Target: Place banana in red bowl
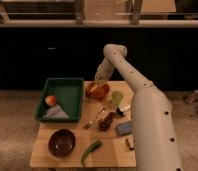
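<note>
The red bowl (103, 92) stands at the back of the wooden table (112, 152), just right of the green tray. A yellowish shape that looks like the banana (94, 89) lies in the bowl's left half. My gripper (98, 82) hangs right over the bowl at the banana, with the arm coming down to it from the upper right. I cannot tell whether the gripper still holds the banana.
A green tray (67, 90) holds an orange fruit (51, 100) and a grey cloth (55, 112). A dark bowl (62, 142) and a green vegetable (91, 152) lie in front. A green cup (117, 97), a dark snack (107, 121) and a blue sponge (124, 128) sit beside my arm.
</note>
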Motion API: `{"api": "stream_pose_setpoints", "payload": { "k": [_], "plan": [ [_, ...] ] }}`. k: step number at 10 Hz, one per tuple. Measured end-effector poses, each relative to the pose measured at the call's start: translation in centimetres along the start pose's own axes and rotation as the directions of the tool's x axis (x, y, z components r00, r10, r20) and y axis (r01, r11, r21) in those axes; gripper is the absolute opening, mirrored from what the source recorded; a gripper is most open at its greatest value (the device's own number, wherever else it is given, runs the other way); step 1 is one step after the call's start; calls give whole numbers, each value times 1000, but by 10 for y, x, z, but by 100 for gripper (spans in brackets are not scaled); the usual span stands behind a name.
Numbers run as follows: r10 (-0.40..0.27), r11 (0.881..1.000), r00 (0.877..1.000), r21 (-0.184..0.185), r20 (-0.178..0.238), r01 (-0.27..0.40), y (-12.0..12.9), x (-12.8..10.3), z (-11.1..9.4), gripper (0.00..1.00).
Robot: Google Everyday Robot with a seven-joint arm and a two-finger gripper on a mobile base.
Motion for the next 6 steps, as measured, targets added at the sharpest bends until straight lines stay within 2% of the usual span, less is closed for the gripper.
{"api": "stream_pose_setpoints", "payload": {
  "k": [2,6],
  "plan": [
    [10,1000,1000,18,0,-10,-1,1,-1,80],
    [43,998,999,43,-31,-41,-1,7,-5,80]
  ]
}}
